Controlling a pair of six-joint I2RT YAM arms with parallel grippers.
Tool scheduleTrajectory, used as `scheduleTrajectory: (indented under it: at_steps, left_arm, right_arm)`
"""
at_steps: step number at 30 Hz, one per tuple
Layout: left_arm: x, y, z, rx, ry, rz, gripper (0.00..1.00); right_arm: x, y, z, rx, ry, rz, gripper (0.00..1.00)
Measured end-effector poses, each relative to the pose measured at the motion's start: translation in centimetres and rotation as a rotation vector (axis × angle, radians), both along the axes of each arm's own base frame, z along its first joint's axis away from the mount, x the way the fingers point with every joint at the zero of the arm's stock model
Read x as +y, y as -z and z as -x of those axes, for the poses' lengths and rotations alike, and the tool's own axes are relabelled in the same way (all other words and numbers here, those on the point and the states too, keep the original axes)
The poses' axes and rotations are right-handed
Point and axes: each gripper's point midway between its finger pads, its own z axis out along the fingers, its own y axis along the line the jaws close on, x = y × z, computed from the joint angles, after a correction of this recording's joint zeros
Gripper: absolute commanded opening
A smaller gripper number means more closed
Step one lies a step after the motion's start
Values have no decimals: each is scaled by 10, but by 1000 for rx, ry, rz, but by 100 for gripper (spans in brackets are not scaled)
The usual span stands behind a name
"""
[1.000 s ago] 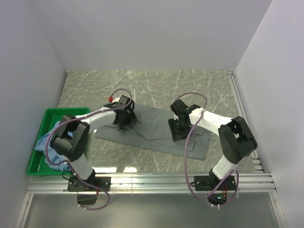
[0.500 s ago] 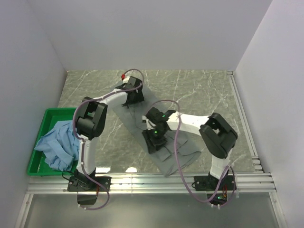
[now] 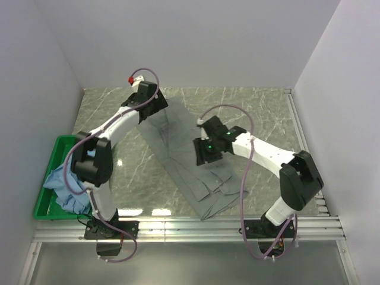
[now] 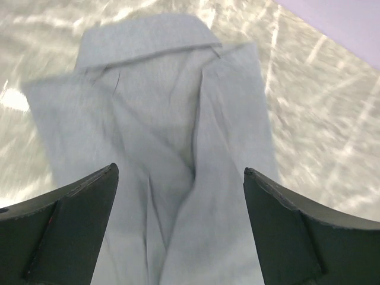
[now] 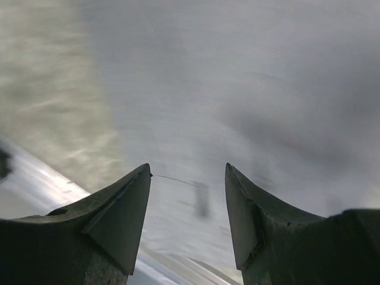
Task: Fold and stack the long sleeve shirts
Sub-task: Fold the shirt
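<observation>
We find the grey-green shirt [image 3: 178, 157] laid out flat on the marble surface [image 3: 255, 110], to the right of the green bin [image 3: 61, 145] and not touching it. It lies as a long slanted strip. Its collar end sits farther back than the bin, and its hem end runs away from the bin toward the near edge, where the cloth is rumpled into a few folds.

The light blue shirt [image 3: 66, 185] is crumpled in a heap inside the bin, at its near end.

The left gripper [image 3: 155, 110] hangs over the collar end, behind the bin and to its right. In the left wrist view its jaws are spread wide with nothing between them. Beneath them we see the collar [image 4: 148, 41] turned down and the two front panels meeting along the middle.

The right gripper [image 3: 205, 155] is over the middle of the same shirt, farther from the bin than the left one. Its jaws are also spread and hold nothing. The cloth under them is blurred, and they do not touch it.
</observation>
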Motion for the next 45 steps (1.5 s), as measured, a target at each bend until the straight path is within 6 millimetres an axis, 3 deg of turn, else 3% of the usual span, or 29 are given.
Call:
scheduleTrajectory:
  at_steps: [3,5,12,17,21,28,33,36,40,45]
  left_arm:
    - [-3,-15,28,-1,-19,46,91]
    - [-12,-11,49,26,-15,69,90]
    - [-55,62,118,232,67,65,85]
    - [-62,94,119,285,74,41,84]
    - [-59,116,106,315,73,-19,84]
    - [-63,115,53,247,105,-88,85]
    - [-61,109,25,197,146,-121,88]
    - [-59,102,15,162,171,-133,89]
    - [-57,80,9,113,181,-120,92]
    - [-36,7,25,0,148,-64,92]
  right_arm:
    - [-39,13,-2,12,75,87,59]
    - [-53,24,6,37,80,141,58]
    - [-62,39,28,110,58,178,51]
    - [-54,50,37,177,36,167,49]
    - [-40,63,51,247,2,148,47]
    - [5,69,68,353,-65,59,46]
    - [52,63,67,337,-147,-16,47]
    - [67,53,61,305,-159,-56,49]
    - [66,37,46,222,-130,-74,51]
    - [41,-8,11,77,-15,-180,51]
